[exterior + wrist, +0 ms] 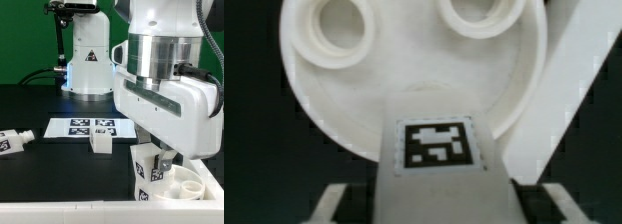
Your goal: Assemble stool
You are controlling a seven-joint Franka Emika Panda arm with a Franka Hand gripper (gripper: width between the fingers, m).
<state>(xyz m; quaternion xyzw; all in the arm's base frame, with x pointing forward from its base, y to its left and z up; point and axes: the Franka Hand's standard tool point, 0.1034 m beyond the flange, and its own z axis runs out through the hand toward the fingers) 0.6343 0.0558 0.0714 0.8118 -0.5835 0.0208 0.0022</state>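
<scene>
1. Black table (40,100), green backdrop; seat (192,186) lies sockets-up at the exterior view's lower right.
2. Gripper (441,203) clamps one leg (148,168) upright on the seat, apparently already in its socket.

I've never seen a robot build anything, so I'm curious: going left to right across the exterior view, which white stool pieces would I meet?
First the lying leg → second lying leg → tagged leg held in the claw → round seat.
</scene>
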